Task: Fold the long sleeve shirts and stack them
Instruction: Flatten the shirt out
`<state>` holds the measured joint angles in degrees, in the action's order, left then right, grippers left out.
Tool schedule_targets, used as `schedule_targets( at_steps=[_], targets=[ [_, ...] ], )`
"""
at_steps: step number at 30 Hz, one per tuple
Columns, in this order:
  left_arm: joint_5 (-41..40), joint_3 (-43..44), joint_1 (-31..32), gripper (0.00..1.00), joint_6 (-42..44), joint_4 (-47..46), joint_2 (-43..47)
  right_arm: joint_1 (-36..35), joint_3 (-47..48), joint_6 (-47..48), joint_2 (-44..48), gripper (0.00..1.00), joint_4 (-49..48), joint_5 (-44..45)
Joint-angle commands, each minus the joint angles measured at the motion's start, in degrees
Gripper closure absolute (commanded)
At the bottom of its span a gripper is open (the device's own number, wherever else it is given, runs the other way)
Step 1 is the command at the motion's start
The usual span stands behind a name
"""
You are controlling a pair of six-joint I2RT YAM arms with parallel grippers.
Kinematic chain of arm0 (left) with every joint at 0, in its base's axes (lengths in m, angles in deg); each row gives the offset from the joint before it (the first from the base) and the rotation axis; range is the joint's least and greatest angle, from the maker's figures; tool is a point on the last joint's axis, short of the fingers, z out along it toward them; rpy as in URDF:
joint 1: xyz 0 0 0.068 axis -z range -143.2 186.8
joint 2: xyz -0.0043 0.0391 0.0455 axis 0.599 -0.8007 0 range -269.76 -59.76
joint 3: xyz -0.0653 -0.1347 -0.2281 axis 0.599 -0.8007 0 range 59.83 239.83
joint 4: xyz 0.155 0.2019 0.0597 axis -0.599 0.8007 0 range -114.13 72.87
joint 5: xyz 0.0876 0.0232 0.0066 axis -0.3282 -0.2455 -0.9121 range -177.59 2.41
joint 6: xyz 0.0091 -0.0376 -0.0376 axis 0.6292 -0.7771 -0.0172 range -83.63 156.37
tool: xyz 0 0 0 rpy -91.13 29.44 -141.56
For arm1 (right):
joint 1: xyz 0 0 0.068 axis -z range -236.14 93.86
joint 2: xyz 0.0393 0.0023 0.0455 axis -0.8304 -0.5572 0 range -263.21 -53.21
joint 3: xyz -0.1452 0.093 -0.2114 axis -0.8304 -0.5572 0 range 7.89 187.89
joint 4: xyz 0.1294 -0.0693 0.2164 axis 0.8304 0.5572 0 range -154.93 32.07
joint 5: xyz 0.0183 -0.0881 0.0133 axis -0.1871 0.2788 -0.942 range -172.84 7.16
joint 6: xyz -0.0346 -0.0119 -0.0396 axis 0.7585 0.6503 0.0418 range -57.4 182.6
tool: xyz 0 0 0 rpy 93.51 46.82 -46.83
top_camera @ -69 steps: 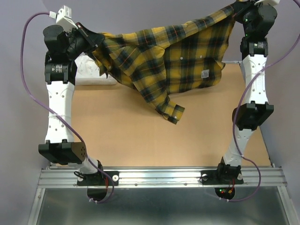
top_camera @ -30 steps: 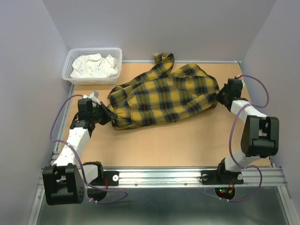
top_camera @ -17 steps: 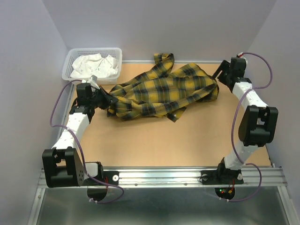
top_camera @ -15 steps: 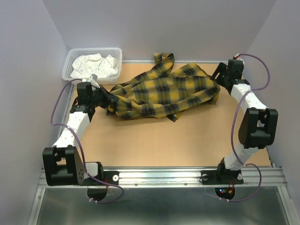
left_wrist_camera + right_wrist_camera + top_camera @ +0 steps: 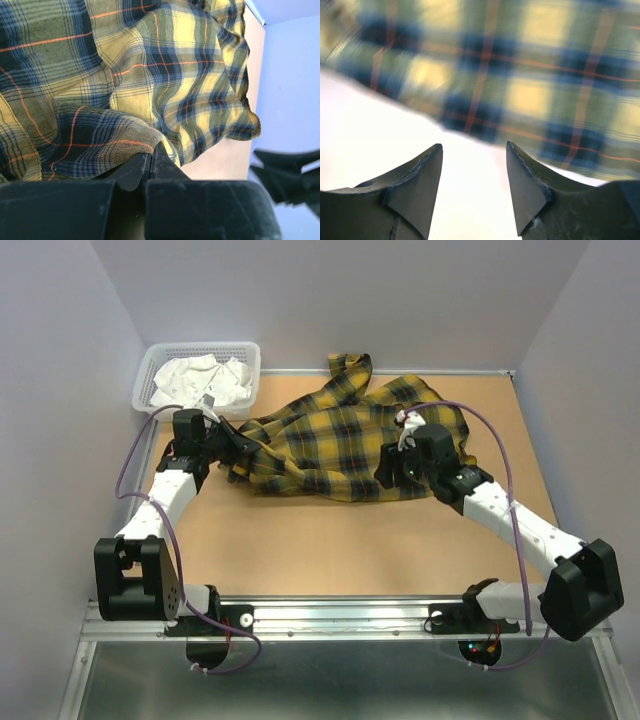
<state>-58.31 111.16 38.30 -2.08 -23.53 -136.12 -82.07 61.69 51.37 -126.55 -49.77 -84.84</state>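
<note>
The left gripper clamps a fold of the yellow plaid flannel shirt, which spreads away beyond its fingers. The right wrist view shows the right gripper with fingers apart, the shirt's edge just beyond their tips.

White moulded link shells form the left arm and right arm, joined by black joint housings. A purple cable loops along each. The right end effector carries two black wedge-shaped fingers.

The left end effector is clamped tight; the right end effector hovers low, jaws apart.
</note>
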Motion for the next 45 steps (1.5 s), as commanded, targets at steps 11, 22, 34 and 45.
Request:
schedule_targets(
  at_steps=[11, 22, 34, 45],
  targets=[
    [-0.27, 5.71, 0.35, 1.0, -4.52, -2.8, 4.29, -12.74, -6.87, -0.82, -7.6, 0.44, 0.67, -5.74],
    [-0.36, 6.68, 0.35, 1.0, -4.08, -1.3, 5.52, -13.18, -5.73, -1.78, -17.27, 0.42, -5.75, -0.03],
    [-0.1, 6.15, 0.35, 1.0, -2.94, -0.69, 6.4, -13.18, -1.68, -2.31, -20.62, 0.27, -10.23, 8.14],
    [-0.45, 4.48, 0.35, 1.0, -2.32, -0.69, 7.45, -13.18, -0.28, -1.96, -21.67, 0.29, -13.31, 11.05]
  ],
)
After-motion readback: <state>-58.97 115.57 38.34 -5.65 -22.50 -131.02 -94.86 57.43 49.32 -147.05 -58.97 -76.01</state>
